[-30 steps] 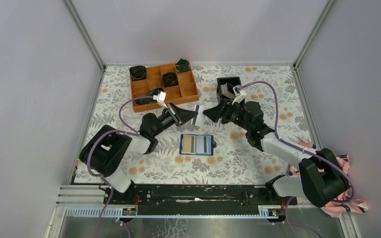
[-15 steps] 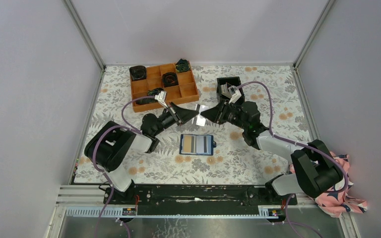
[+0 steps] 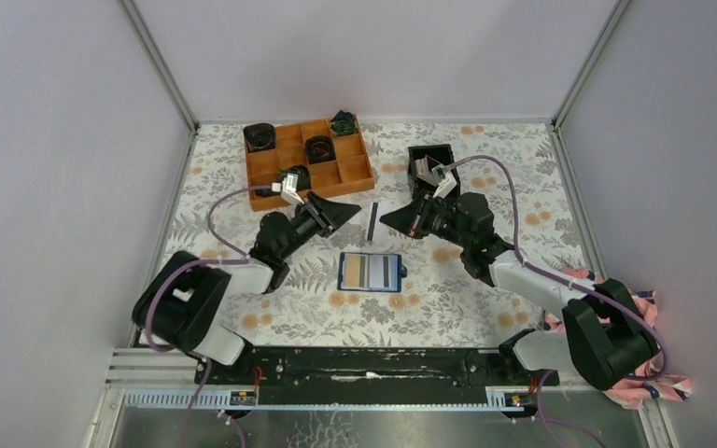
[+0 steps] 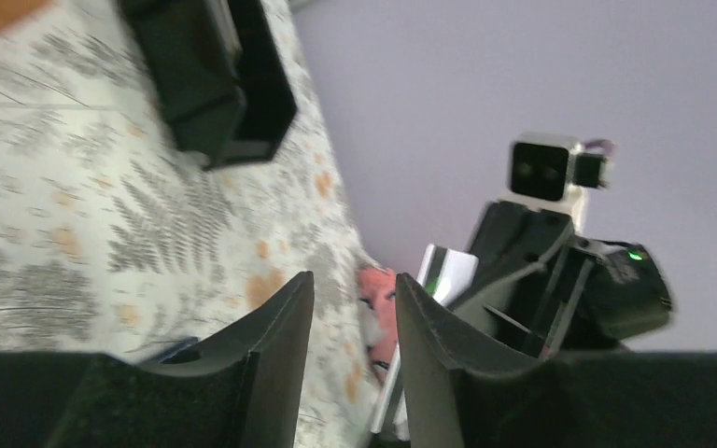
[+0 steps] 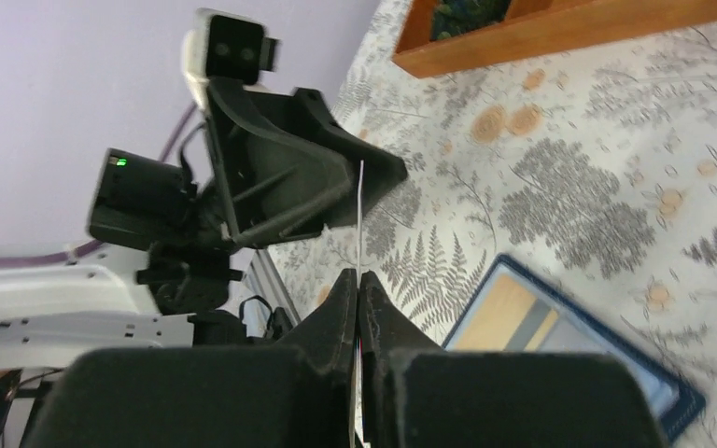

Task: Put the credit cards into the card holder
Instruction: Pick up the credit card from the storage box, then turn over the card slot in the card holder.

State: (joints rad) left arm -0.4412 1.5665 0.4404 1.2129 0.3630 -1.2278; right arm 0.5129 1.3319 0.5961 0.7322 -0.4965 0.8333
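Note:
A thin credit card (image 3: pixel 372 221) is held face up above the table, pinched at its right side by my right gripper (image 3: pixel 386 220), which is shut on it. The right wrist view shows the card (image 5: pixel 361 210) as a thin line rising from the closed gripper (image 5: pixel 358 280). My left gripper (image 3: pixel 349 214) stands open just left of the card, apart from it, with nothing between its fingers (image 4: pixel 275 322). The card holder (image 3: pixel 370 272) lies open on the table below them, with yellow and grey cards in its light blue slots; the right wrist view has the holder (image 5: pixel 560 350) too.
An orange compartment tray (image 3: pixel 313 194) with dark items sits behind the left gripper. A black square bin (image 3: pixel 429 157) stands behind the right gripper. A pink cloth (image 3: pixel 649 378) lies off the table's right near corner. Grey walls enclose the floral mat.
The left gripper let go of the card and drew back to the left. The right gripper closed on the card, which now lies face up.

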